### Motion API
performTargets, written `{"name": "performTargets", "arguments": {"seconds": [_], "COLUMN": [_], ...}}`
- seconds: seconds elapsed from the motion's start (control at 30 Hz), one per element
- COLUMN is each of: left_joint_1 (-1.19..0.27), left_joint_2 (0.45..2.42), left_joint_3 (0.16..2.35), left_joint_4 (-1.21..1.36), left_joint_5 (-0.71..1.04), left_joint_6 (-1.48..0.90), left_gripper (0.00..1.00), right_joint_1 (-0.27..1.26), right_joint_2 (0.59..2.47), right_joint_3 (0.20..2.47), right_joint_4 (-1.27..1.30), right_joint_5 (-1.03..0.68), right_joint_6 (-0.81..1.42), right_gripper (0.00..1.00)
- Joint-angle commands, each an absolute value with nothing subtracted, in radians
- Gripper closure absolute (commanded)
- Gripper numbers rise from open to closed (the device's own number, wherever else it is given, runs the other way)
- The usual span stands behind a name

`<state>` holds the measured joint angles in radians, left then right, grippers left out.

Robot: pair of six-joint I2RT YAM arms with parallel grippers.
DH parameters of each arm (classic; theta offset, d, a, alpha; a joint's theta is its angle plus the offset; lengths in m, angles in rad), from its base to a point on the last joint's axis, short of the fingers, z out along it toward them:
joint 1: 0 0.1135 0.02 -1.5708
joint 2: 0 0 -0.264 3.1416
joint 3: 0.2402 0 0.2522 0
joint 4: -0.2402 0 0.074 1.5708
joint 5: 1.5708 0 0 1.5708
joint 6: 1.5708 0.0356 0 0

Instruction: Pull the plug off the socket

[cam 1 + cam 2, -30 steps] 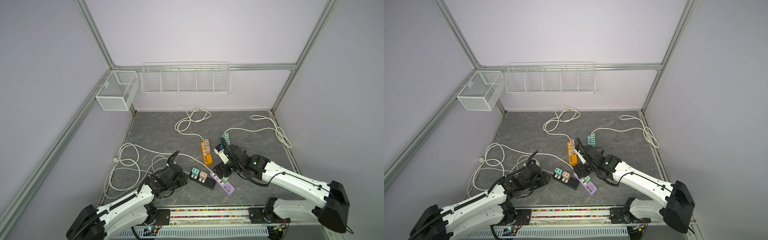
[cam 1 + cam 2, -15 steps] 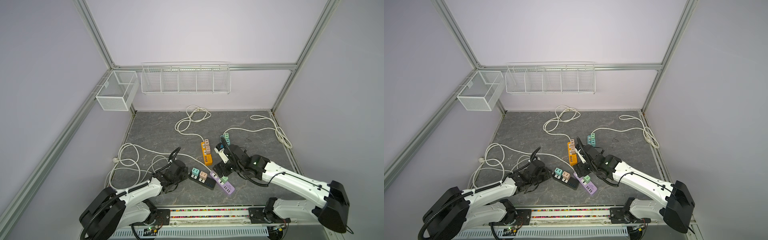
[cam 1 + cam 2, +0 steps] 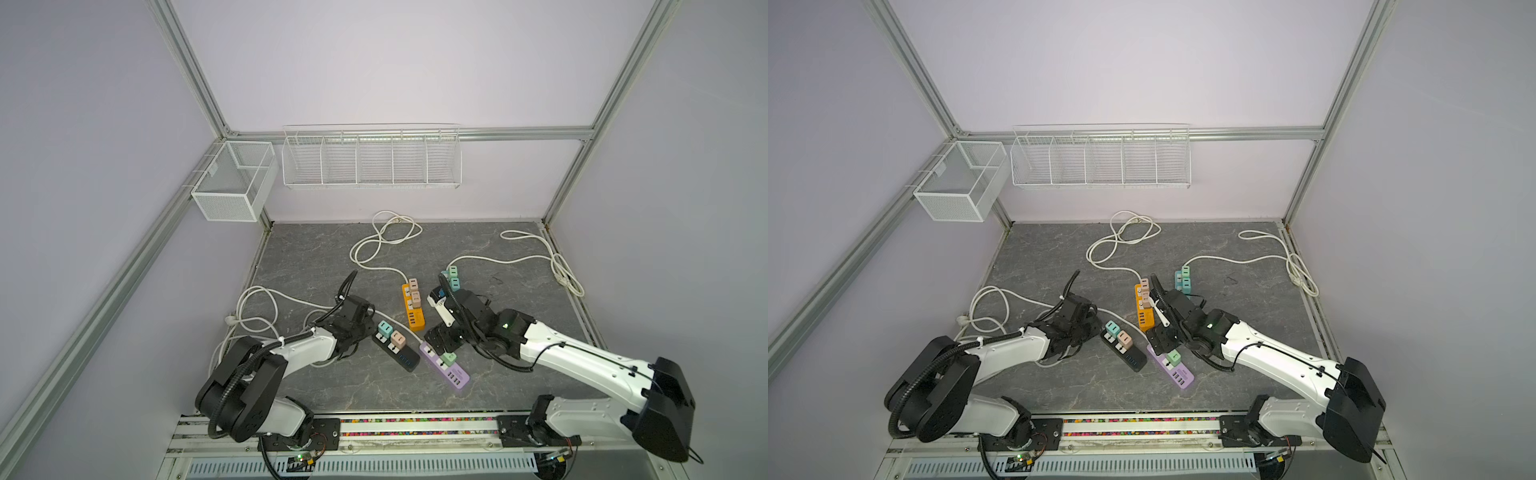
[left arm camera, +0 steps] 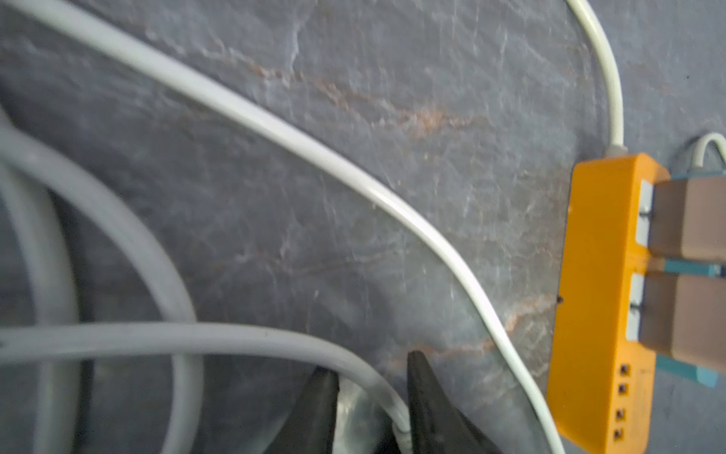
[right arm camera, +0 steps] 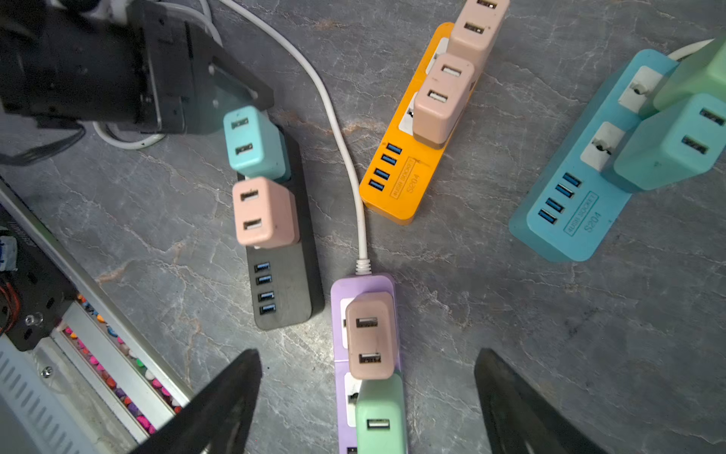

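White link covers (image 3: 582, 361), black joint housings (image 3: 665, 399), black corrugated conduit (image 3: 226, 390); left gripper (image 4: 371, 377) and right gripper (image 5: 367, 353) have black tapered fingers (image 5: 220, 408).

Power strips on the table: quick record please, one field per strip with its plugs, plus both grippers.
black strip: teal plug, pink plug, both plugged in
purple strip: dusty-pink plug, green plug, both plugged in
orange strip: two beige plugs plugged in
blue strip: pale green plug, turquoise plug, both plugged in
left gripper: jaws narrow around white cable by black strip; contact unclear
right gripper: open, straddling purple strip's plugs, touching nothing
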<state>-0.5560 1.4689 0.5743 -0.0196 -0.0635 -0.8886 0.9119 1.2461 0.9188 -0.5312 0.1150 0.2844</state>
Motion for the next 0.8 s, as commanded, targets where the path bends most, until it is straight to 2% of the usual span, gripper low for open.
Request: {"name": "performTargets", "arguments": {"seconds": [0.0, 0.17, 0.3, 0.6, 0.77], "left_joint_1": [-0.494, -0.388, -0.377, -0.371, -0.377], "left_joint_2": [1.553, 1.628, 1.604, 1.404, 1.267], "left_joint_3": [0.623, 0.709, 0.725, 0.711, 0.647], "left_joint_4": [0.001, 0.001, -0.006, -0.137, -0.186], "left_joint_5": [-0.01, 0.11, 0.129, 0.071, 0.063], "left_joint_6": [-0.803, -0.746, -0.703, -0.687, -0.735], "left_gripper": [0.69, 0.69, 0.69, 0.55, 0.53], "right_joint_1": [0.919, 0.923, 0.934, 0.947, 0.951], "right_joint_2": [1.264, 1.296, 1.324, 1.401, 1.445], "right_joint_3": [0.953, 0.977, 0.996, 1.049, 1.077], "right_joint_4": [-0.514, -0.494, -0.48, -0.453, -0.44], "right_joint_5": [0.114, 0.099, 0.092, 0.079, 0.08], "right_joint_6": [0.296, 0.304, 0.314, 0.319, 0.342], "right_gripper": [0.12, 0.12, 0.12, 0.12, 0.12]}}
